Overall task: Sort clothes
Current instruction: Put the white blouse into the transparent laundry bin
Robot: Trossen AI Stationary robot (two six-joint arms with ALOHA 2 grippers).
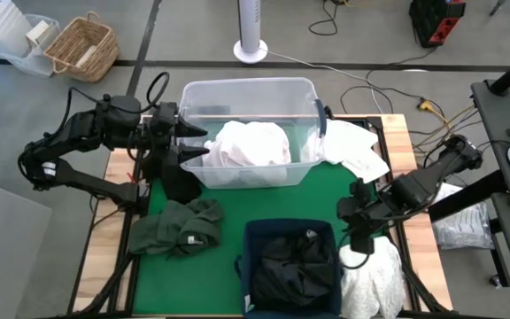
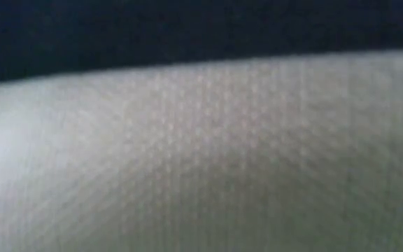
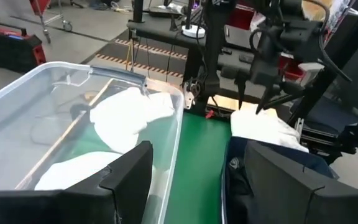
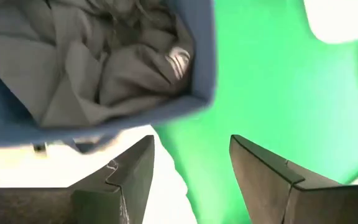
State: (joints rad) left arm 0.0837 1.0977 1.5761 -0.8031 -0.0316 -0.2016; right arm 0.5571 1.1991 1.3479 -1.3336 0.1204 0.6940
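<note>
White clothes [image 1: 251,146] [image 3: 129,109] lie in the clear tub [image 1: 237,87]. Another white garment [image 1: 357,149] lies off the tub's right end, partly on the green mat. A third white garment [image 1: 372,275] [image 4: 166,190] lies at the near right. A dark green garment [image 1: 177,229] lies bunched on the mat's left. Dark clothes [image 1: 295,266] [image 4: 104,68] fill the navy bin. My left gripper [image 1: 204,143] [image 3: 197,149] is open at the tub's left end, near its near wall. My right gripper [image 1: 354,232] [image 4: 192,142] is open above the mat's right edge, beside the third white garment.
The navy bin [image 1: 253,239] [image 4: 204,62] stands at the near middle of the green mat [image 1: 228,199]. A dark cloth [image 1: 177,177] lies below my left gripper. White fabric [image 2: 201,154] fills the low view. A wicker basket [image 1: 82,46] stands on the floor beyond the table.
</note>
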